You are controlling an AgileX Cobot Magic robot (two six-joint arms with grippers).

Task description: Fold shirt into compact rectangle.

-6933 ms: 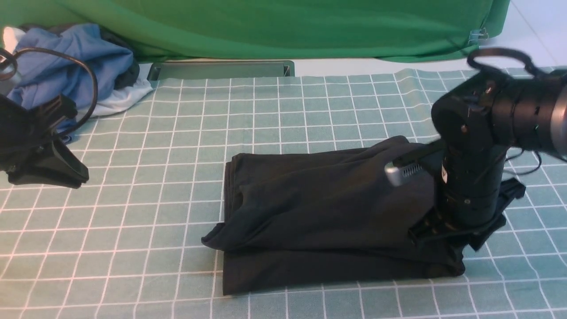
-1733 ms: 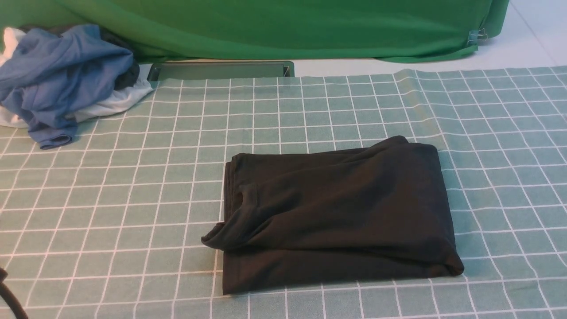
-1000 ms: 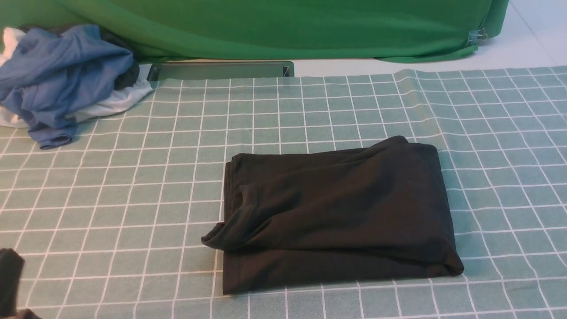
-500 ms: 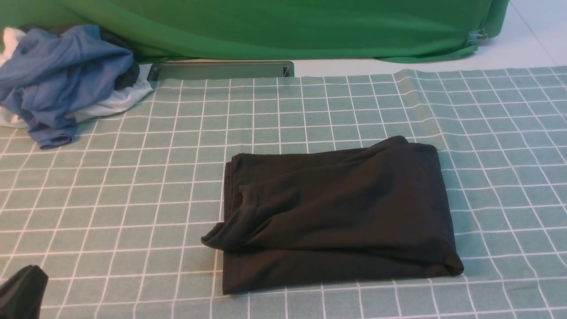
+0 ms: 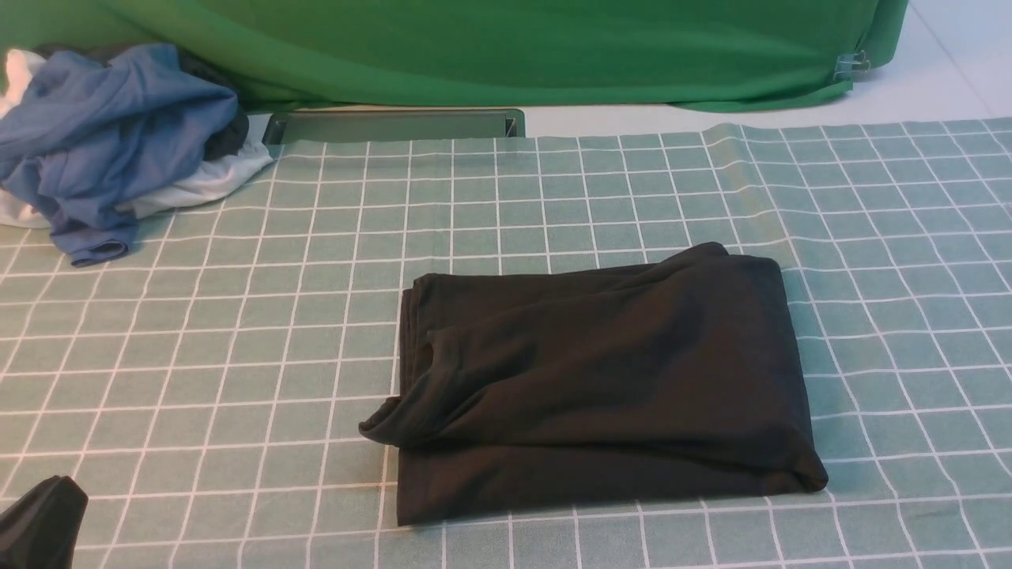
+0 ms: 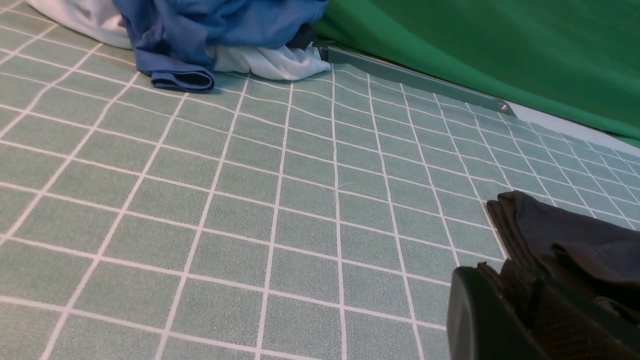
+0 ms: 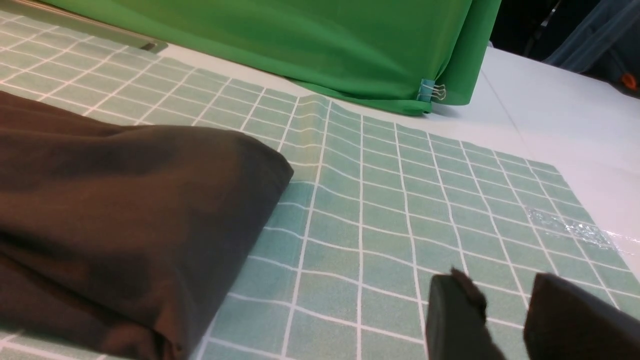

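The black shirt lies folded into a rough rectangle in the middle of the checked cloth, with a rolled corner sticking out at its near left. No gripper touches it. My left gripper shows only as a dark tip at the near left corner, well apart from the shirt. In the left wrist view its fingers are pressed shut with nothing in them, and the shirt lies beyond them. My right gripper is open and empty, raised over the cloth to the right of the shirt. It is out of the front view.
A heap of blue and white garments sits at the far left. A bright green cloth hangs along the back, with a metal strip at its foot. The checked tablecloth ends at the right on bare white table.
Both arms have pulled back from the shirt since the oldest frame. The left gripper's tip has come to a stop in the near left corner. The shirt has not moved.
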